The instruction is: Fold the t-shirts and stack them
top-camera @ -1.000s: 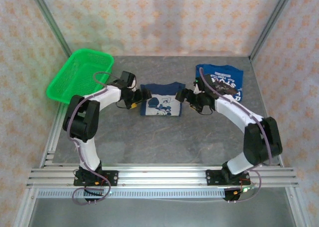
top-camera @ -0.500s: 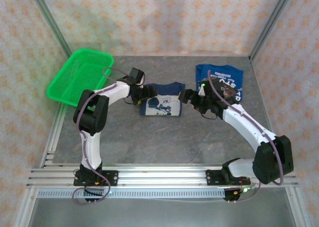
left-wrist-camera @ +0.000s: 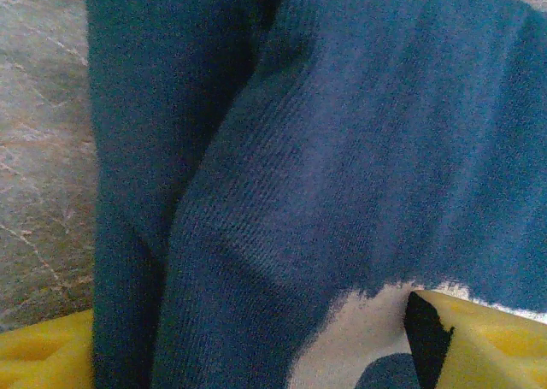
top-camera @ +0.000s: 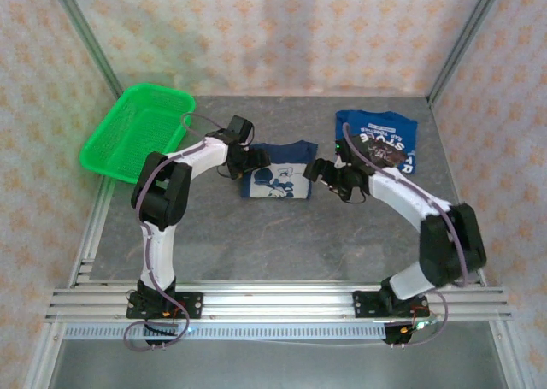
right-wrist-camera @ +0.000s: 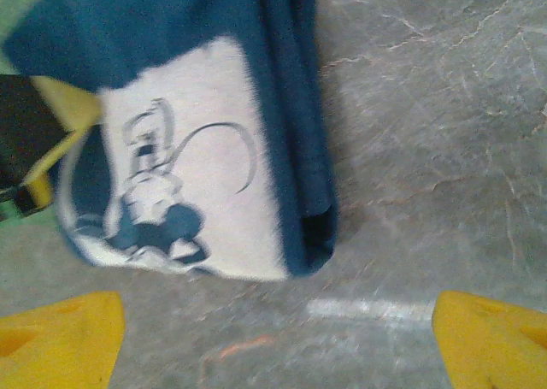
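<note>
Navy tee (top-camera: 278, 172) is blanketing the gap of the wide-open left gripper (left-wrist-camera: 265, 350); right gripper (right-wrist-camera: 278, 338) is gaping empty beside it.

two tees, one folded up small, the other lying looser

the dark navy tee (top-camera: 278, 177) sits off to the right of the green basket (top-camera: 141, 128), folded into a compact rectangle. a white panel with a cartoon mouse print faces up, and its right edge is doubled over in thick layers. the brighter blue tee (top-camera: 380, 137) lies further right of the basket, apart from the navy one, roughly square, with white lettering and a dark graphic facing up.
</note>
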Available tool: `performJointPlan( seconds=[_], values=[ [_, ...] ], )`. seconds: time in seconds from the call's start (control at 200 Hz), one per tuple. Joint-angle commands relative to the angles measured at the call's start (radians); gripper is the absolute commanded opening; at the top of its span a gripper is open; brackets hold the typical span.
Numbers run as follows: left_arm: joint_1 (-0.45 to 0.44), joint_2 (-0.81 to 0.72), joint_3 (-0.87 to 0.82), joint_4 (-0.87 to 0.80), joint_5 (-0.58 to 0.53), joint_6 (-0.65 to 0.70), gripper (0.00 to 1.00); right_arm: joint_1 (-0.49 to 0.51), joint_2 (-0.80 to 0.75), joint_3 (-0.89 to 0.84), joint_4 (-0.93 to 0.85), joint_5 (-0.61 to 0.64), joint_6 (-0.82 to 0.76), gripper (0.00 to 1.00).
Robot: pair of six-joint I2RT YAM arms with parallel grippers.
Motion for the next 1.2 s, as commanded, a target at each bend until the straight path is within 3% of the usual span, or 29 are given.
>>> performJointPlan(
  seconds=[0.0, 0.31, 0.66, 0.786, 0.906, 1.011, 1.196],
  values=[
    [-0.032, 0.014, 0.004, -0.006, 0.036, -0.006, 0.81, 0.017, 0.126, 0.091, -0.010, 0.027, -0.033, 0.92],
    [-0.031, -0.025, -0.040, 0.013, 0.053, -0.018, 0.81, 0.031, 0.397, 0.324, -0.005, 0.067, -0.021, 0.92],
    [-0.031, -0.020, -0.058, 0.043, 0.078, -0.037, 0.79, 0.086, 0.632, 0.590, -0.218, 0.155, -0.057, 0.80],
    [-0.033, -0.033, -0.067, 0.070, 0.095, -0.040, 0.80, 0.109, 0.701, 0.662, -0.263, 0.173, -0.057, 0.62],
    [-0.031, -0.066, -0.068, 0.070, 0.103, -0.027, 0.81, 0.118, 0.731, 0.726, -0.300, 0.220, -0.061, 0.30],
    [-0.032, -0.081, -0.057, 0.076, 0.133, -0.026, 0.82, 0.118, 0.710, 0.752, -0.309, 0.266, -0.064, 0.14],
    [-0.032, -0.095, -0.030, 0.087, 0.161, -0.027, 0.83, 0.118, 0.628, 0.781, -0.372, 0.365, -0.125, 0.01]
  ],
)
